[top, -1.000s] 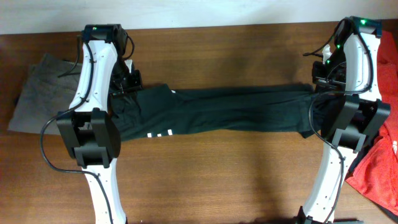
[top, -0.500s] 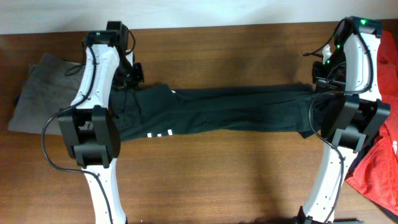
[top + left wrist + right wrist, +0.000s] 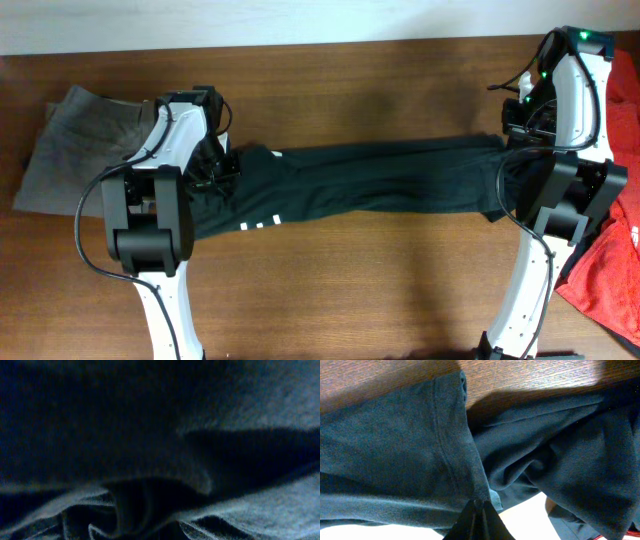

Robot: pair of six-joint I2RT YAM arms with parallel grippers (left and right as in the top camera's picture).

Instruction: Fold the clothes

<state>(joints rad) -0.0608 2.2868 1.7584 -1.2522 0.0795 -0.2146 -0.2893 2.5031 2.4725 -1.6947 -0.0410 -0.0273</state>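
wooden table: bears all items.
black top: stretched in a long band across the middle of the table from arm to arm, white lettering near its left end.
grey garment: flat at far left.
red garment: crumpled at right edge.
right gripper: fingers pinched closed on the top's hem.
left gripper: closed, down on the top's left end; any grip hidden by cloth.

Illegible white lettering on black top
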